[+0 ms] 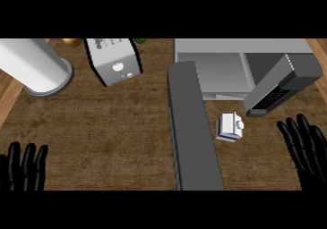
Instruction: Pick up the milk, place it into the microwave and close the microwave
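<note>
Brown counter [113, 134] holds the milk [229, 127] at 4 o'clock, untouched, before the open microwave [222, 71] at 1 o'clock, while left hand [19, 167] and right hand [310, 150] rest with straight fingers, so every step remains

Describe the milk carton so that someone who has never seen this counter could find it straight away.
Start at the open microwave at the counter's far right, its door swung out toward the robot. The milk carton stands on the counter just right of that door, in front of the opening. It is the only small white box, with a blue band near its base, and sits left of the right robot hand.
</note>
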Robot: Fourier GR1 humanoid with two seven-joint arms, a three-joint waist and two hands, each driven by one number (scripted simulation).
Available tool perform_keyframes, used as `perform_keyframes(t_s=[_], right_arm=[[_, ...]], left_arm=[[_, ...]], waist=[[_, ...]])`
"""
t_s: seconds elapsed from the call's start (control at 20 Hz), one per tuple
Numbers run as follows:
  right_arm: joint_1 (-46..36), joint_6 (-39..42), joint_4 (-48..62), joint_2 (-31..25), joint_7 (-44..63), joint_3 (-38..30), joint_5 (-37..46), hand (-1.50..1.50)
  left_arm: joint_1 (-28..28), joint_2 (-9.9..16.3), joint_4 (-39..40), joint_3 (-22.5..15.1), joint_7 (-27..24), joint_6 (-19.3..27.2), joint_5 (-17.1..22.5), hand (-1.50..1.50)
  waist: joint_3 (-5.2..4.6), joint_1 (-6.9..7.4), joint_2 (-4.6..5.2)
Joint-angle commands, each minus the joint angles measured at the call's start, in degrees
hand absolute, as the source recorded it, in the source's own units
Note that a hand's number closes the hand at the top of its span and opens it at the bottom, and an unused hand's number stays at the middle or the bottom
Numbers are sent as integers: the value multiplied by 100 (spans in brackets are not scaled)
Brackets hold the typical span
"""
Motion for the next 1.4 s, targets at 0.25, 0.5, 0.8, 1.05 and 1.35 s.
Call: perform_keyframes(t_s=[0.25, 0.5, 0.8, 1.05, 1.35], right_arm=[[416, -223, 378, 212, -737, 339, 876, -150], [224, -353, 1151, 259, -1159, 260, 1106, -150], [-720, -723, 1896, 449, -847, 169, 1468, -150], [-1258, -482, 2905, 98, -1411, -473, 1189, -150], [-1553, -987, 4016, 312, -2032, -418, 1719, -150]], left_arm=[[1763, 291, -333, -601, -1283, -217, 63, -150], [2262, 664, -510, -147, -1747, -607, 706, -150], [2444, 800, -123, 352, -2357, -878, 1106, -150], [2683, 821, -157, 310, -2586, -915, 1036, -150], [3611, 1023, -47, 414, -3508, -1399, 1265, -150]], waist=[[1, 29, -4], [1, 54, -1], [-1, 71, 7], [2, 70, 13], [3, 140, 3]])
